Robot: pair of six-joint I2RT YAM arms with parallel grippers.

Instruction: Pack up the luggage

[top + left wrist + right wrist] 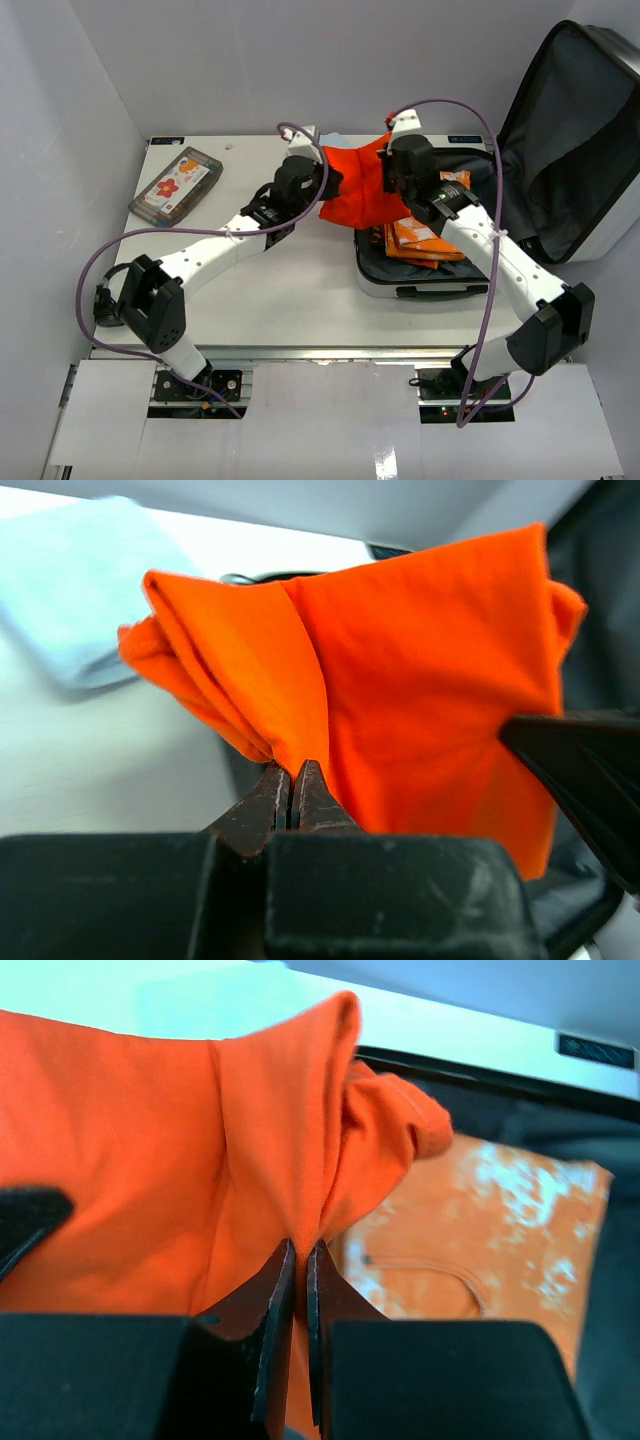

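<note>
The luggage [500, 215] lies open at the right of the table, its dark-lined lid [575, 130] standing up. An orange patterned garment [425, 225] lies folded inside it. A plain orange-red cloth [358, 192] hangs in the air over the luggage's left rim, held by both arms. My left gripper [328, 180] is shut on its left edge, as the left wrist view [291, 770] shows. My right gripper [392, 172] is shut on its right side, as the right wrist view [302, 1248] shows. The patterned garment [500, 1230] lies below the cloth [180, 1160].
A flat grey case with a red flower [175, 187] lies at the table's far left. A light blue cloth [80, 580] lies on the table behind the held cloth. The white back wall stands close behind the table.
</note>
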